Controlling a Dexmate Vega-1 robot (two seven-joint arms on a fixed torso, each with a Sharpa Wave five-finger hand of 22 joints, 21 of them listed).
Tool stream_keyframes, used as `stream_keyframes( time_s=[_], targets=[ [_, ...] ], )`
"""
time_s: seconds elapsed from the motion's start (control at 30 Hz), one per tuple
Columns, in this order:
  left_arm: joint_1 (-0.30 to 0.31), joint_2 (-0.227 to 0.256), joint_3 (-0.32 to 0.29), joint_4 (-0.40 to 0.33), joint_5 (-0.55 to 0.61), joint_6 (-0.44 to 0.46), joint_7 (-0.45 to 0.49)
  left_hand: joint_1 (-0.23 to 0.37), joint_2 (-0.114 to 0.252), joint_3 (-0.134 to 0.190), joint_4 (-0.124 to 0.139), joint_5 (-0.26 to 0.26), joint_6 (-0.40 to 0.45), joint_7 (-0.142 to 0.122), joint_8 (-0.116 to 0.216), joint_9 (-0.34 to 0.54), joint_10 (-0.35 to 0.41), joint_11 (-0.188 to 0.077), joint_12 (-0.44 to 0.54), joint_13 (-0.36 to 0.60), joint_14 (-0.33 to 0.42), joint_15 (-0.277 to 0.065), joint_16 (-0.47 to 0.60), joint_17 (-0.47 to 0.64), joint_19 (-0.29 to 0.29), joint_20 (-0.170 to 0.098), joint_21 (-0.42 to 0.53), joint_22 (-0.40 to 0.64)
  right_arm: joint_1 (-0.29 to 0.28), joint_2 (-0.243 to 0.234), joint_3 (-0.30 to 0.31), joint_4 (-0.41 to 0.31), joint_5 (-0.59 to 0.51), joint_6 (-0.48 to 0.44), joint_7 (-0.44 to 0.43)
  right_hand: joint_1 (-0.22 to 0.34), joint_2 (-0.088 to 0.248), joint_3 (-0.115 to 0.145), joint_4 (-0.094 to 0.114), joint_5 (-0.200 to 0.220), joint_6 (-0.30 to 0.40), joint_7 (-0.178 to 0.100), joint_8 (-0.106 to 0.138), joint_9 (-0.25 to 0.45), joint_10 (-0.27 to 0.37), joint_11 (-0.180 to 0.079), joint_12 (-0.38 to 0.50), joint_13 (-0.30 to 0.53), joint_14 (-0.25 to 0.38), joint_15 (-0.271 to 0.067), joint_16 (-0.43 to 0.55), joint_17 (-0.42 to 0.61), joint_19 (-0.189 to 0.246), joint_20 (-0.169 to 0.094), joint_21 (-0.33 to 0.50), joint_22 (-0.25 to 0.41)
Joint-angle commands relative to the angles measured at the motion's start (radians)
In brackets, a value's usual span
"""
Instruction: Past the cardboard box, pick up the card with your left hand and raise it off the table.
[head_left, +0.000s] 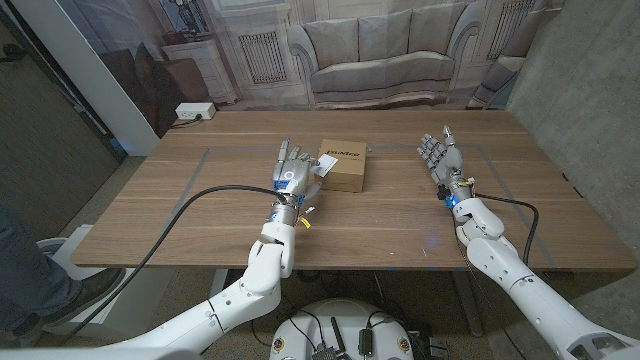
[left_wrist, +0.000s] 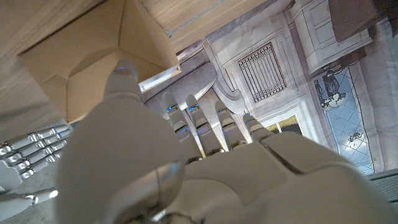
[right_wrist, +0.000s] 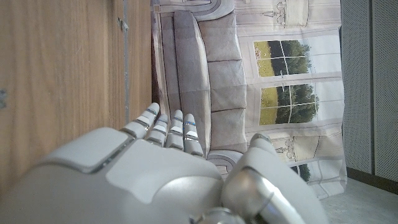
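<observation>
A flat cardboard box with a printed top lies at the table's middle; it also appears in the left wrist view. My left hand stands just left of the box, fingers stretched toward the far side and holding nothing. Its thumb reaches up against the box's side; whether it touches I cannot tell. A pale strip shows at the box's left side and is the card. In the head view I can make the card out. My right hand stands apart to the right, fingers spread and empty.
A black cable runs across the table from my left wrist, where small white tags hang. A faint taped rectangle marks the tabletop. A white power strip sits beyond the far left corner. A person's leg is at the left edge.
</observation>
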Motion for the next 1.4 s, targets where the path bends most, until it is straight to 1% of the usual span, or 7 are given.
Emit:
stream_keyframes(
  time_s=[0.03,0.2,0.5,0.67,0.8,1.07,1.4],
  targets=[
    [-0.012,-0.006,0.011,0.013,-0.009,0.012,0.010,0.009,0.003,0.006,-0.004,-0.004,0.008,-0.001,0.006,0.001,0.012,-0.003,0.006,0.003,0.011,-0.119,0.005,0.004,0.004,0.004,0.004,0.004,0.003,0.003,-0.003,0.002,-0.002,0.000,0.002,0.001,0.006,-0.003,-0.003,-0.003,0.007,0.002,0.000,0.005,0.011,0.001,0.001,0.003,0.009,0.004,0.004,0.006,0.008,0.003,-0.001,0.004],
    [-0.020,-0.012,0.018,0.019,-0.014,0.010,0.010,0.013,0.005,0.007,-0.004,-0.006,0.011,-0.002,0.004,0.001,0.014,-0.003,0.005,0.003,0.011,-0.118,0.004,0.004,0.003,0.004,0.003,0.004,-0.002,0.002,-0.002,-0.003,-0.001,0.001,-0.001,0.001,0.006,-0.003,-0.003,-0.003,0.006,0.002,0.000,0.005,0.010,-0.002,0.001,0.003,0.010,0.005,0.004,0.006,0.009,0.003,-0.002,0.004],
    [-0.035,-0.019,0.030,0.027,-0.018,0.007,0.007,0.018,0.011,0.008,-0.002,-0.011,0.015,-0.002,0.001,0.001,0.017,-0.003,0.001,0.002,0.011,-0.116,0.002,0.005,0.002,0.006,0.002,0.004,-0.011,-0.001,0.003,-0.008,0.002,0.003,-0.003,0.001,0.007,-0.003,-0.003,-0.003,0.006,0.002,0.000,0.005,0.010,0.000,0.000,0.003,0.010,0.004,0.004,0.006,0.010,0.003,-0.004,0.004],
    [-0.035,-0.023,0.034,0.030,-0.022,0.008,0.012,0.021,0.014,0.009,-0.001,-0.014,0.016,-0.002,-0.001,0.001,0.018,-0.003,-0.001,0.002,0.012,-0.116,0.001,0.005,0.003,0.006,0.002,0.004,-0.011,0.000,0.003,-0.005,0.005,0.003,0.002,0.001,0.007,-0.004,-0.004,-0.003,0.007,0.003,0.000,0.005,0.010,0.002,0.000,0.003,0.010,0.004,0.004,0.006,0.011,0.003,-0.005,0.004],
    [-0.033,-0.025,0.035,0.031,-0.028,0.010,0.017,0.028,0.015,0.010,-0.002,-0.016,0.021,-0.002,-0.002,0.000,0.024,-0.003,-0.002,0.002,0.014,-0.121,0.001,0.005,0.004,0.000,0.002,0.004,-0.012,-0.001,0.003,-0.004,0.007,0.002,0.003,0.001,0.007,-0.004,-0.004,-0.003,0.007,0.003,0.000,0.005,0.010,-0.002,0.000,0.003,0.010,0.004,0.004,0.006,0.011,0.003,-0.006,0.004],
    [-0.034,-0.028,0.038,0.032,-0.036,0.012,0.023,0.034,0.015,0.010,-0.003,-0.018,0.027,-0.002,-0.003,0.000,0.030,-0.003,-0.003,0.002,0.015,-0.121,0.000,0.004,0.004,0.001,0.001,0.004,-0.013,-0.002,0.007,-0.002,0.011,0.004,0.009,0.000,0.007,-0.004,-0.004,-0.003,0.007,0.002,0.000,0.005,0.011,0.000,0.000,0.003,0.011,0.006,0.004,0.006,0.012,0.003,-0.008,0.004],
    [-0.039,-0.041,0.037,0.051,-0.052,0.005,0.063,0.039,0.018,0.010,0.000,-0.022,0.038,-0.002,-0.005,0.000,0.038,-0.003,-0.005,0.002,0.018,-0.120,0.000,0.005,0.007,0.006,0.001,0.004,-0.014,-0.001,0.009,0.005,0.015,0.004,0.013,-0.001,0.008,-0.005,-0.004,-0.003,0.007,0.003,-0.001,0.005,0.011,-0.001,0.000,0.003,0.010,0.005,0.003,0.006,0.012,0.003,-0.010,0.004]
  ],
)
